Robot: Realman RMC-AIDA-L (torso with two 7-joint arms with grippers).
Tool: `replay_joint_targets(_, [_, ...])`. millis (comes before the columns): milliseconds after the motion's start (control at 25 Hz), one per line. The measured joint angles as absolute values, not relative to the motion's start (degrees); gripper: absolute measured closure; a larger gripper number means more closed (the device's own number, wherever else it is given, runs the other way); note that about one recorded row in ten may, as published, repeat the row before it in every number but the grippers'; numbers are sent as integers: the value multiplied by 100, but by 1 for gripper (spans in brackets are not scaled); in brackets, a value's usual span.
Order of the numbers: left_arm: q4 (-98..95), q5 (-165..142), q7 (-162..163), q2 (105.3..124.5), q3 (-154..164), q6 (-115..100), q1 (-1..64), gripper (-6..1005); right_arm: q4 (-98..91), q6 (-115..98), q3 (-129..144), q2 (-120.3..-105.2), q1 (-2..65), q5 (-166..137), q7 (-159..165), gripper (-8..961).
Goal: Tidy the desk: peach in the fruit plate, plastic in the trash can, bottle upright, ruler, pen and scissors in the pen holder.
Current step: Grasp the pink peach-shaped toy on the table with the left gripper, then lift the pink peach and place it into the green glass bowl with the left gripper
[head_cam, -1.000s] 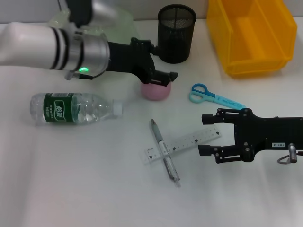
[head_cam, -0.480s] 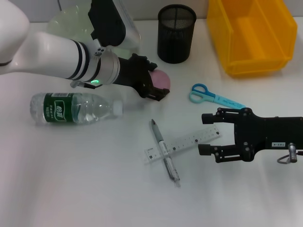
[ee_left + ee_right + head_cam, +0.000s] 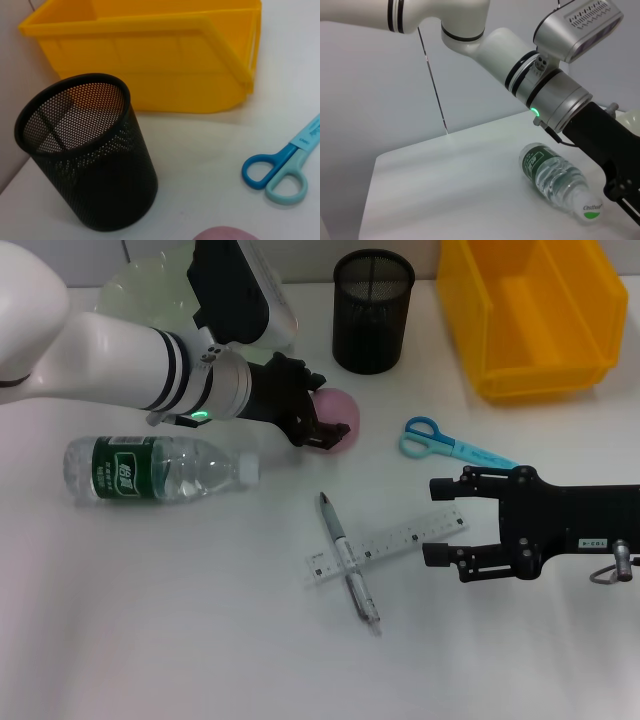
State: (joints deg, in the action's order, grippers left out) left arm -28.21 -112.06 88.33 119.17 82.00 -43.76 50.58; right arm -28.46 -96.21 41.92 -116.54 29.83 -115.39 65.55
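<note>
A pink peach (image 3: pixel 343 406) lies on the white desk; its top edge also shows in the left wrist view (image 3: pixel 226 233). My left gripper (image 3: pixel 326 408) is low at the peach, open, with one finger on each side of it. A clear water bottle (image 3: pixel 150 469) with a green label lies on its side at the left and also shows in the right wrist view (image 3: pixel 554 181). A pen (image 3: pixel 348 560) lies across a clear ruler (image 3: pixel 392 544). My right gripper (image 3: pixel 434 521) is open and empty just right of the ruler. Blue scissors (image 3: pixel 448 444) lie above it. No plastic scrap shows.
The black mesh pen holder (image 3: pixel 372 312) stands at the back middle, empty in the left wrist view (image 3: pixel 87 160). A yellow bin (image 3: pixel 530 320) stands at the back right. A pale green plate (image 3: pixel 140 285) shows behind my left arm.
My left gripper has come down from above the peach and now straddles it, with the arm swung in from the left. The right gripper has hardly moved.
</note>
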Motion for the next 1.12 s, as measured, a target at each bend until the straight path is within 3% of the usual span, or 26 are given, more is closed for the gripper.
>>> replay_joint_targets(600, [-2980,-11030,8839,11917,8135,-4692,4991,587,-2835,-9604,4192,-11645,2979,-11540,6573,136])
replay_joint_targets(800, [-3576,-10375,8851,11875,7966,-4930,4637,802,-2839,-9602,4185,-11652,2962,-11540,6574,136])
replay_joint_targets(1120, [-4393,-9198,8607,11865,7066,-4747,3878,871,-2829,-9597,4174,-11677,2935,-11540,6574,136])
